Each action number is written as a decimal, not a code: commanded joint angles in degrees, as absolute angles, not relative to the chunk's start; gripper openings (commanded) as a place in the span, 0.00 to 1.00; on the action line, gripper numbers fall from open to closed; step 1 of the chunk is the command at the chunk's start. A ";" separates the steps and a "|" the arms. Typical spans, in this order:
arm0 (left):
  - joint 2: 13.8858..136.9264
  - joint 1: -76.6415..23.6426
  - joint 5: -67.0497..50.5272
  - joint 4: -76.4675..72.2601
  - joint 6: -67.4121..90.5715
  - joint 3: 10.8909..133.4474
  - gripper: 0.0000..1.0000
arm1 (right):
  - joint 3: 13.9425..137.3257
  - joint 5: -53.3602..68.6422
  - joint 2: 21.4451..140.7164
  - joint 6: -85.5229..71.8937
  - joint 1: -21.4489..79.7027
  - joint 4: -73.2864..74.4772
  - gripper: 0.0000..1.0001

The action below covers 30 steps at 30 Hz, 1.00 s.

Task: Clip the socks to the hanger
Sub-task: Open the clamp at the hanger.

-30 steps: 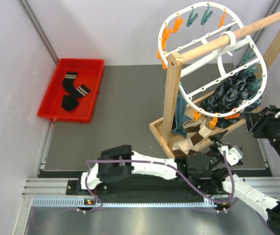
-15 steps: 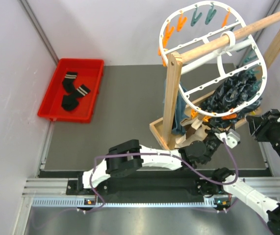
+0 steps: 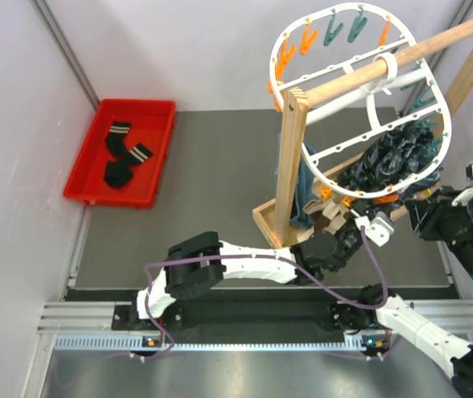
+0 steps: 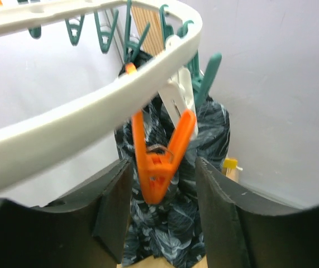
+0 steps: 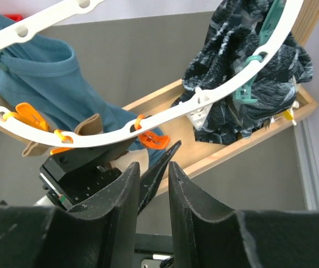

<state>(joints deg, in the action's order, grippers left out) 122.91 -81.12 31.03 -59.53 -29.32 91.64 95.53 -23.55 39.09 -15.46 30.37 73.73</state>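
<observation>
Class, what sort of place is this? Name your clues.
Probably a robot test cell set up for laundry practice: a bolted-down robot arm, a peg hanger, and socks in a red tray.

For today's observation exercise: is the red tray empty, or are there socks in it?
Not empty. The top view shows black socks with white-striped cuffs lying inside the walls of the red tray.

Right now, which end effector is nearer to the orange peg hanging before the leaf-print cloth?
Left. The left end effector is open with the orange peg between its jaws. The right end effector faces it from outside the hanger rim, farther off.
</observation>
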 commanded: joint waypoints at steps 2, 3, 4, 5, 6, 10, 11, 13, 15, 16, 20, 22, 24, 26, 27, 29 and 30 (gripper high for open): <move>118.13 -80.42 26.90 -59.42 -25.85 91.14 0.46 | 94.22 -21.10 39.02 -16.78 30.94 72.69 0.27; 117.69 -80.42 26.37 -58.98 -25.32 91.06 0.44 | 94.04 -21.27 38.94 -17.40 30.94 72.69 0.27; 117.34 -80.33 25.32 -58.02 -24.88 90.97 0.40 | 93.87 -21.97 38.76 -18.71 30.94 72.69 0.29; 117.16 -80.25 24.70 -57.49 -24.35 90.71 0.37 | 93.69 -22.32 38.67 -19.42 30.94 72.60 0.33; 116.46 -80.33 24.09 -57.13 -23.48 90.53 0.35 | 93.60 -22.41 38.67 -20.12 31.02 72.68 0.38; 114.53 -80.24 21.63 -54.94 -20.66 89.39 0.27 | 90.62 -21.80 37.88 -22.50 30.94 71.02 0.45; 114.09 -80.16 20.58 -53.80 -19.52 88.86 0.24 | 89.48 -21.36 37.71 -22.76 31.02 70.49 0.45; 112.59 -80.24 19.78 -52.74 -18.11 88.33 0.20 | 88.42 -21.36 37.27 -23.29 30.94 69.79 0.45; 110.84 -80.24 18.47 -51.51 -16.18 87.10 0.15 | 87.19 -21.71 37.18 -23.47 30.94 69.00 0.45; 110.31 -80.16 18.11 -51.16 -15.39 86.58 0.14 | 86.93 -21.53 36.83 -23.55 30.94 68.65 0.45; 107.32 -80.16 17.14 -48.61 -10.04 84.55 0.06 | 86.04 -20.21 35.77 -23.73 30.94 66.62 0.44; 106.00 -80.24 16.70 -46.68 -8.27 84.11 0.03 | 86.22 -19.69 35.42 -23.99 30.94 65.84 0.44; 104.95 -80.24 16.09 -45.18 -6.16 83.85 0.00 | 85.96 -17.94 35.07 -23.91 30.94 64.87 0.44; 104.15 -80.24 15.21 -43.16 -3.79 83.67 0.00 | 86.04 -17.23 34.89 -23.99 30.94 64.34 0.44; 103.45 -80.24 15.12 -42.55 -3.00 83.67 0.00 | 86.04 -16.79 34.89 -23.99 31.02 64.16 0.44; 102.14 -80.07 14.68 -39.83 -0.28 83.93 0.00 | 85.87 -14.42 34.63 -23.12 30.94 63.11 0.44; 101.69 -79.81 14.42 -38.68 1.82 84.02 0.00 | 85.87 -13.63 34.63 -22.94 30.94 62.67 0.44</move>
<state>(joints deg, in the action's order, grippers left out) 106.52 -80.29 17.02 -41.60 -5.30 83.74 85.80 -17.06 35.14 -23.18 30.37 67.02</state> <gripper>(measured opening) 0.336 0.443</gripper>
